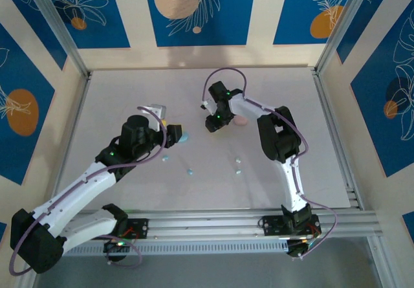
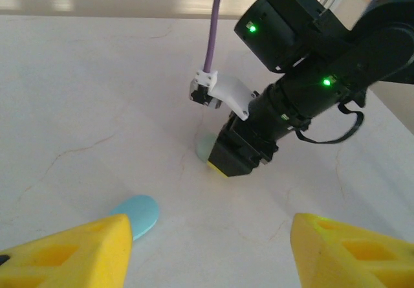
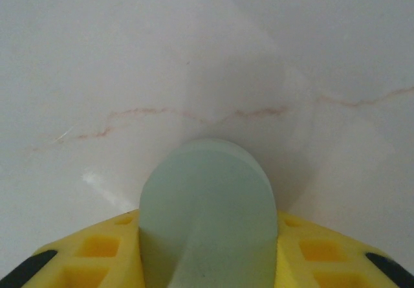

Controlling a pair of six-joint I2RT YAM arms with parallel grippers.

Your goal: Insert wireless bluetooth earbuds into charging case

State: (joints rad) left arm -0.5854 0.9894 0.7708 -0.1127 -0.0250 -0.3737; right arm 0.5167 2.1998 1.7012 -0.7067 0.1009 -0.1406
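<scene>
Top external view: both arms reach over the pale, veined surface (image 1: 116, 94) and meet near its middle. My right arm (image 1: 279, 139) is folded back on itself so that its jaws come down on the mint case (image 3: 207, 217). They are closed on it from both sides, and the case's rounded end stands clear of the yellow pads. I judge this hold is meant to lift the case off the surface for loading.

My left arm (image 1: 84, 184) stretches forward with its jaws spread wide and nothing between them. They are poised well above and short of the pale blue case (image 2: 137, 213), which lies flat on the surface, so that arm looks free to do the fetching. A pink case (image 1: 240, 121) rests just beside the right jaws, on the side away from the left arm.

I cannot tell from here whether any case is open, or what it holds. No interior faces a camera.

I count four earbuds (image 1: 190, 171) lying loose on the bare surface, nearer the arm bases and well apart from every case. Two are bluish, below the left jaws, and two are paler, below the right jaws. By my reading, none of these has been seated yet.
</scene>
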